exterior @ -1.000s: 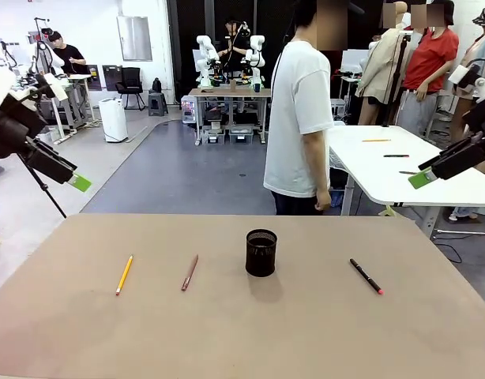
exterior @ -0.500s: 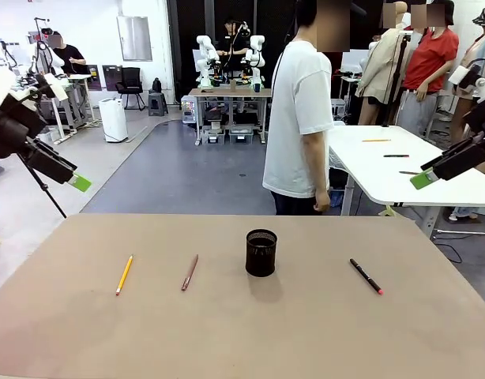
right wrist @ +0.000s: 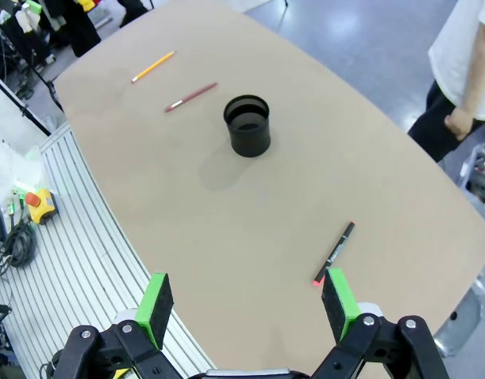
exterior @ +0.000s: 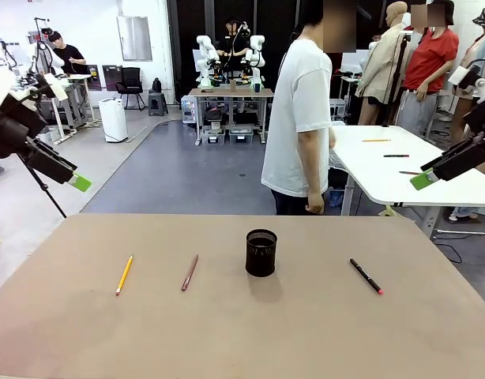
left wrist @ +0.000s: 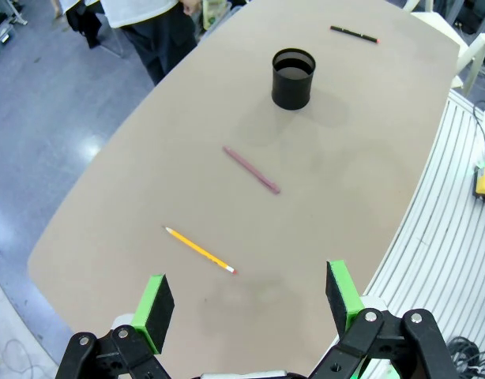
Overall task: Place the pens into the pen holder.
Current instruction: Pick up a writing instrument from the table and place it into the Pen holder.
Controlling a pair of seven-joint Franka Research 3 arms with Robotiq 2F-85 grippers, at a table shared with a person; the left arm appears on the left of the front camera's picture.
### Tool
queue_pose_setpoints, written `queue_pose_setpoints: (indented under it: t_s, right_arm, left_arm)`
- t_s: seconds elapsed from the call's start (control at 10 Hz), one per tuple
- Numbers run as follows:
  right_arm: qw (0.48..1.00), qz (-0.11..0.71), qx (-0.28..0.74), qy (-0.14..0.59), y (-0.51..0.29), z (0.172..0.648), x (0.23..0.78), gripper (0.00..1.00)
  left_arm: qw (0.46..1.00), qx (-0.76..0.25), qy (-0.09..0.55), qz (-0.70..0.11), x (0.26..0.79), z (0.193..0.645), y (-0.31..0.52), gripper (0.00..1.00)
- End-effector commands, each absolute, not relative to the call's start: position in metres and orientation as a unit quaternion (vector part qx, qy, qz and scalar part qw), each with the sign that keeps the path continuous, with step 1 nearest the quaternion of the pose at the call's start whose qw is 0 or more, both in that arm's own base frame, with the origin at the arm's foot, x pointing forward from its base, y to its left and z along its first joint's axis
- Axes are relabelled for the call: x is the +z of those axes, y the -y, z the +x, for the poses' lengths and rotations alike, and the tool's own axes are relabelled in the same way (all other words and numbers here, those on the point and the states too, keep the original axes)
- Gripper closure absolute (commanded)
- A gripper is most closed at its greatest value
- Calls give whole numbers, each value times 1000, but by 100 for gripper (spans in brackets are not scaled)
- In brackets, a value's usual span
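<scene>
While nothing is gripped, we expect thin-object trouble.
Left gripper [left wrist: 246,304] and right gripper [right wrist: 244,304] both hang wide open and empty, high off the table [exterior: 306,339] edges. Pencil [exterior: 125,274] and brown pen [exterior: 189,272] lie flat left of the holder [exterior: 261,253], black pen [exterior: 366,276] to its right, all well apart from it. Risks as we judge them: pads scrape the top and roll a stick away, an off-centre pinch tilts it, or a long stick clips the rim and tips the short holder.
</scene>
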State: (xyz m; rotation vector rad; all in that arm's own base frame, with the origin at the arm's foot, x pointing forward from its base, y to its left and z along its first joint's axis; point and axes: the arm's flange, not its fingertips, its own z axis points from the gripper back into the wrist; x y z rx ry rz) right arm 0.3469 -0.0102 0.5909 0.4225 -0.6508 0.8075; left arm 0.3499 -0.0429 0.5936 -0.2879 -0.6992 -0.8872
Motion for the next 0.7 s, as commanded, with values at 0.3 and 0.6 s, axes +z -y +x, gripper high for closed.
queue_pose_setpoints:
  t_s: [0.3,0.6]
  right_arm:
    - [842,209,386,314,10,348,592,0]
    - [842,209,386,314,10,348,592,0]
  left_arm:
    - [880,-386,270,-52,584,357,52,0]
    - [939,-293,170,-52,559,376,91,0]
